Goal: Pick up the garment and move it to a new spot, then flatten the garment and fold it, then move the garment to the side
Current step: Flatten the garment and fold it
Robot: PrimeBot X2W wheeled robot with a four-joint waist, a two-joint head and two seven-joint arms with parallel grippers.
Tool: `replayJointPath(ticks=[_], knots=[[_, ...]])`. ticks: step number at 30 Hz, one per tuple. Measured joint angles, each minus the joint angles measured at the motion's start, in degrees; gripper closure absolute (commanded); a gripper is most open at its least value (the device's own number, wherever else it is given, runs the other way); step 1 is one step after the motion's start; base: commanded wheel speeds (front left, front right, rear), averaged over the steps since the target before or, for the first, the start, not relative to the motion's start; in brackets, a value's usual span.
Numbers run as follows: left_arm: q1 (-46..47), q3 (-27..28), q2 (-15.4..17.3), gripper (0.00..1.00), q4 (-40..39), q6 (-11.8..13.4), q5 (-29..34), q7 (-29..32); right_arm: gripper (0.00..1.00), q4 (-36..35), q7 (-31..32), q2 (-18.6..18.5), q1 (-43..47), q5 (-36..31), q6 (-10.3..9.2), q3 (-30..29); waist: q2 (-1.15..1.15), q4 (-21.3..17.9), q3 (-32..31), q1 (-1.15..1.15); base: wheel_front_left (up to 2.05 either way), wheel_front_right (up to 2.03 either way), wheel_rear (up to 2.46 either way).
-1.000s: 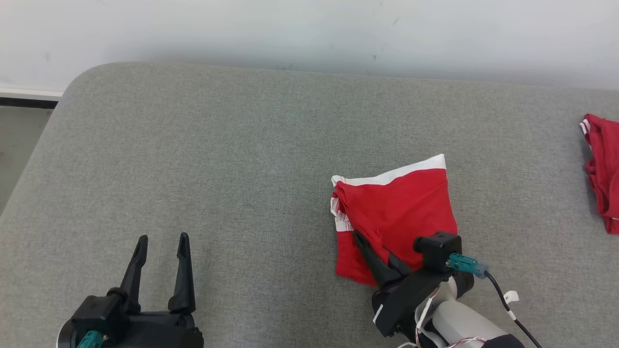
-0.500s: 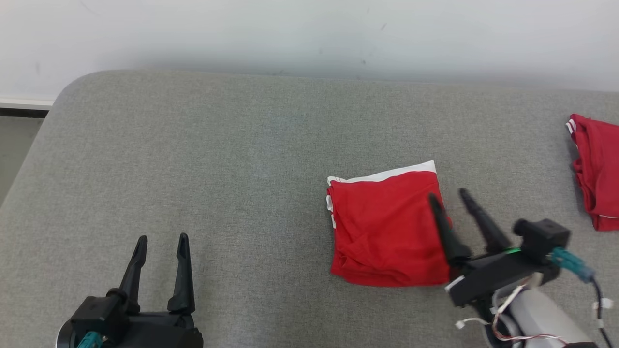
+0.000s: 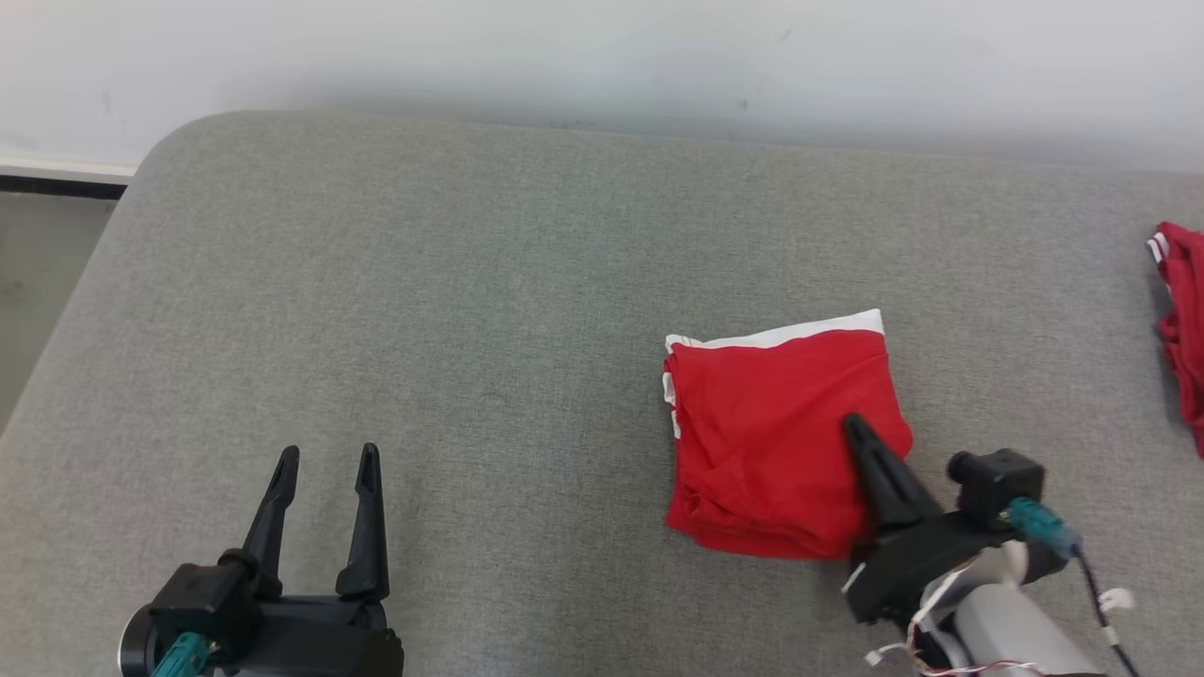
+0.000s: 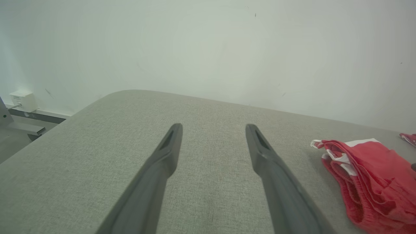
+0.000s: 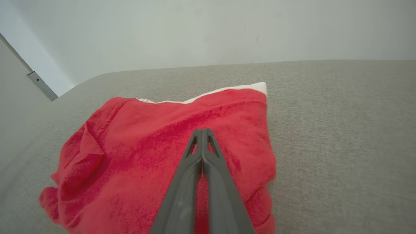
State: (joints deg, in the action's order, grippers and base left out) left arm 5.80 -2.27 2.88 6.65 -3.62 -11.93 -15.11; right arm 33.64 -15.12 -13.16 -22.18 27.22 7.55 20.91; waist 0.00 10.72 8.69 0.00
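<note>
I see the folded red garment (image 3: 781, 442) lying right of centre on the grey table (image 3: 470, 282); my right gripper (image 3: 851, 425) is closed and empty, tips over the cloth; my left gripper (image 3: 327, 456) gapes empty, well apart; folding looks done; next I must grasp an edge and shift it sideways.

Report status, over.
Left gripper open, away from cloth. Right gripper shut, tips over folded red garment. Second red garment far right, nothing blocking.

On the cushion (image 3: 470, 282), the garment (image 3: 771, 442) lies beneath the right gripper (image 3: 851, 425), well right of the left gripper (image 3: 329, 453).
</note>
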Motion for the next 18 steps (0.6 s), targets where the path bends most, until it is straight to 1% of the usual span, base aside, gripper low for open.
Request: replayJointPath(ticks=[5,10,15,18], knots=[[0.10,-0.21,0.01,0.00,0.10,0.00,0.00,0.00,1.00,3.91,0.00,3.96,-0.87,-1.32,0.00,2.75,0.00,1.07,0.37,0.00,0.00,0.00,0.00],[0.18,-0.31,0.00,0.00,0.26,0.03,-0.01,0.00,1.00,4.04,0.00,7.82,-1.26,-1.43,0.00,5.09,0.00,1.72,0.62,0.00,0.00,0.00,0.00],[0.45,-0.64,0.01,0.00,0.67,0.08,-0.03,0.00,1.00,3.35,0.00,9.42,-0.96,-0.22,0.00,9.76,0.00,1.59,0.45,0.00,0.00,0.00,0.00],[0.57,-0.76,0.01,0.00,0.78,0.08,-0.10,0.00,1.00,2.08,0.00,9.64,-0.75,1.08,0.00,10.49,0.00,0.95,0.27,0.00,0.00,0.00,0.00]])
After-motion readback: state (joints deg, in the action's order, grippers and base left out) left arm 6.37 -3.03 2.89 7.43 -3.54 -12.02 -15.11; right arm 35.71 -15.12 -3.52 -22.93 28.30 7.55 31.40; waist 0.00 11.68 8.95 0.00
